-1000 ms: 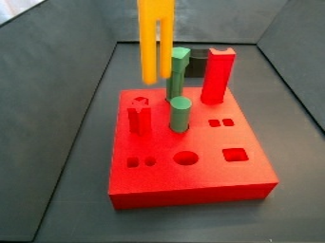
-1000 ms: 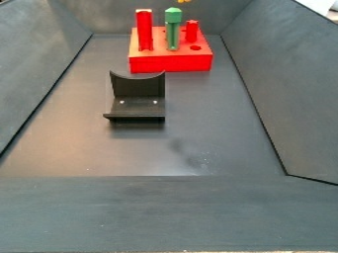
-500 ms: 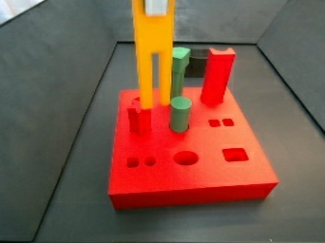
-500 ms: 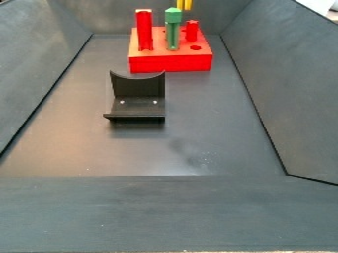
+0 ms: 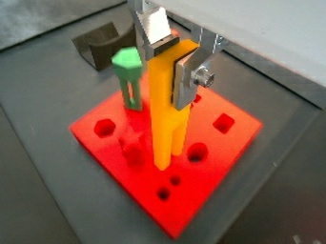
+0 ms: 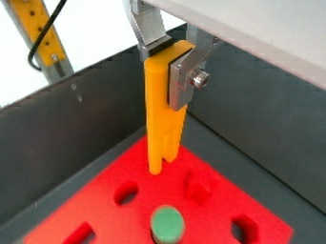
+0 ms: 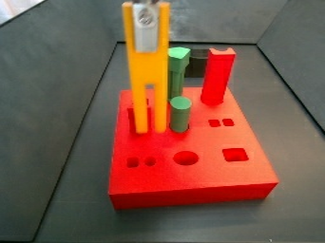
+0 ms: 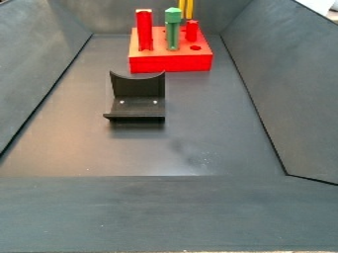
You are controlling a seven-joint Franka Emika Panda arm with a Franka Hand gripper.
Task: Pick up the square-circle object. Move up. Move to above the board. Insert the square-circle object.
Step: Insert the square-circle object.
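In a wrist view, the gripper (image 5: 170, 59) sits near the top centre of the frame with its silver fingers (image 5: 186, 78) clamped on the top of the piece (image 5: 167, 110), a single orange-yellow bar that hangs straight down from the jaws, long axis upright, its lower end still some way above the red board (image 5: 223, 152) in the middle of the frame; it has not entered a hole. One green peg (image 5: 128, 74) stands just beside it, and the dark fixture (image 5: 102, 46) lies at upper left. In a wrist view, the gripper (image 6: 170, 59) again holds the piece (image 6: 163, 119) by its top, and its two prongs point down at the board (image 6: 121, 176), with tips still well clear of the surface near open holes; one green peg (image 6: 167, 225) shows end-on at the bottom. In a side view, the piece (image 7: 144, 81) stands upright at upper centre over the board (image 7: 191, 180), its prong ends in front of the pegs: two green pegs (image 7: 181, 116) and two red pegs (image 7: 218, 76) can be counted, and the gripper (image 7: 146, 17) shows only as silver plates at its top. In a side view, the board (image 8: 171, 60) is small at top centre, the fixture (image 8: 134, 96) is well apart below it, and the piece (image 8: 188, 7) is a sliver at the top edge; the gripper is out of frame.
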